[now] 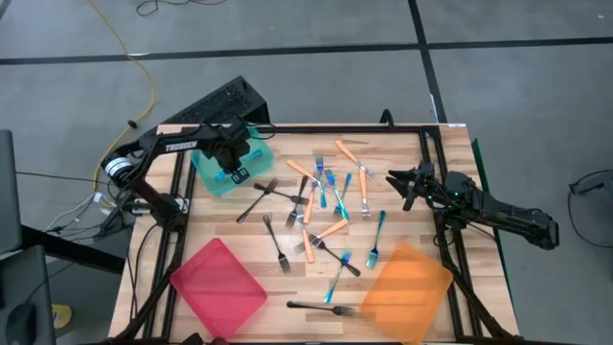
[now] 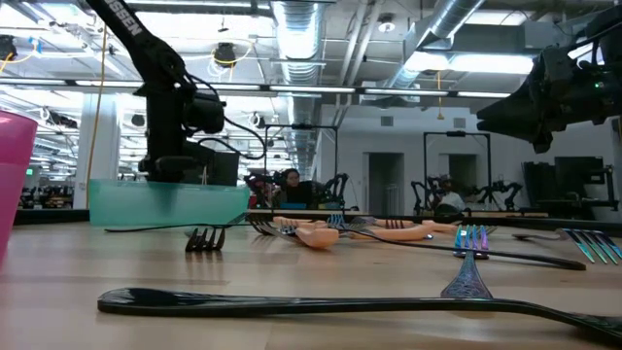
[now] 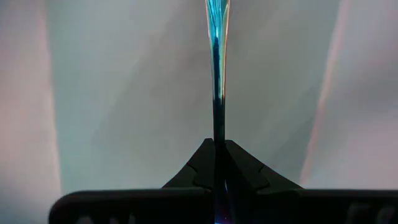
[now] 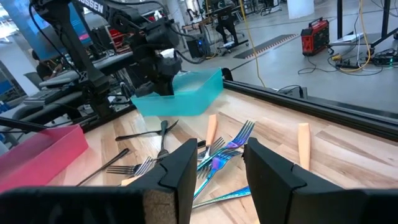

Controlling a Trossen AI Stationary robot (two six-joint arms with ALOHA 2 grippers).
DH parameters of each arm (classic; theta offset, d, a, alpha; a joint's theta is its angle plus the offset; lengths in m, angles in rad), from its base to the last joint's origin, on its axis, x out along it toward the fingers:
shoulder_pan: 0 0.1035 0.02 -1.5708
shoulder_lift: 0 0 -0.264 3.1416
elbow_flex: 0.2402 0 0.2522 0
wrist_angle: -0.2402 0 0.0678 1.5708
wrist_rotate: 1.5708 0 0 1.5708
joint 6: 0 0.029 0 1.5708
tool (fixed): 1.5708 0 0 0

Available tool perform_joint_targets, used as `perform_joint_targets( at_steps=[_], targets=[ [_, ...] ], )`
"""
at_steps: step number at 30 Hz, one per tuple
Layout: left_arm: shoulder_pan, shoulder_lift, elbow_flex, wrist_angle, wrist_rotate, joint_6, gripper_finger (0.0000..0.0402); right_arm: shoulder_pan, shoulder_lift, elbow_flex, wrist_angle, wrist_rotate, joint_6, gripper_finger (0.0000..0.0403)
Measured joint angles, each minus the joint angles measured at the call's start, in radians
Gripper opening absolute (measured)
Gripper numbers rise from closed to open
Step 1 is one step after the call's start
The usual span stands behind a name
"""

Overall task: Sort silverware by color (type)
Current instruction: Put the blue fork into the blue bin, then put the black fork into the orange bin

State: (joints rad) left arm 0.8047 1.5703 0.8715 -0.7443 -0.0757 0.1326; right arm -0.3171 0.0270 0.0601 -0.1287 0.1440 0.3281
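1. My left hand [image 1: 235, 163] sits over the teal tray [image 1: 213, 175] at the upper left of the high view, pinched tight on a blue fork [image 3: 217, 50]. The wrist view shows the slim handle clamped between the fingers [image 3: 249, 174] and running out over the tray's floor.
2. I judge the fork is held there because teal is its bin – letting go is the step left for this piece.
3. My right hand [image 1: 402, 184] hovers at the right edge of the pile, fingers [image 4: 180, 171] parted about halfway with nothing between them. Its wrist view looks straight onto blue forks and an orange fork [image 4: 211, 130], but it is held still and nearly level, well above the table, not lined up for a pick.
4. The rest of the silverware [image 1: 321, 206] lies scattered on the tabletop [image 1: 402, 144] in the middle of the frame – orange, blue and black forks crossing one another.
5. One black fork [image 1: 321, 309] lies apart at the bottom, between the red tray [image 1: 218, 285] and the orange tray [image 1: 407, 283].
6. Neither of those two trays shows a fork clearly inside it, so I judge the sort is at an early stage.
7. The overlaps in the pile could drag a neighbour along on a lift.
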Motion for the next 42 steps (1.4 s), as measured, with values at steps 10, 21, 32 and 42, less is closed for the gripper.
perform_joint_targets(
  at_steps=[10, 21, 32, 42],
  targets=[
    [-0.005, 0.005, 0.000, 0.013, -0.009, 0.006, 0.0045, 0.000, 0.000, 0.000, 0.000, 0.000, 0.003, 0.0155],
    [-0.042, 0.005, 0.035, 0.027, -0.019, 0.032, 0.0135, 0.000, 0.000, 0.000, 0.000, 0.000, 0.003, 0.0155],
    [-0.046, 0.005, 0.248, -0.196, -0.036, 0.029, 0.0140, 0.000, 0.000, 0.000, 0.000, 0.000, 0.003, 0.0155],
    [-0.144, 0.000, 0.410, -0.329, 0.083, 0.171, 0.0139, 0.000, 0.000, 0.000, 0.000, -0.001, 0.003, 0.0155]
  ],
)
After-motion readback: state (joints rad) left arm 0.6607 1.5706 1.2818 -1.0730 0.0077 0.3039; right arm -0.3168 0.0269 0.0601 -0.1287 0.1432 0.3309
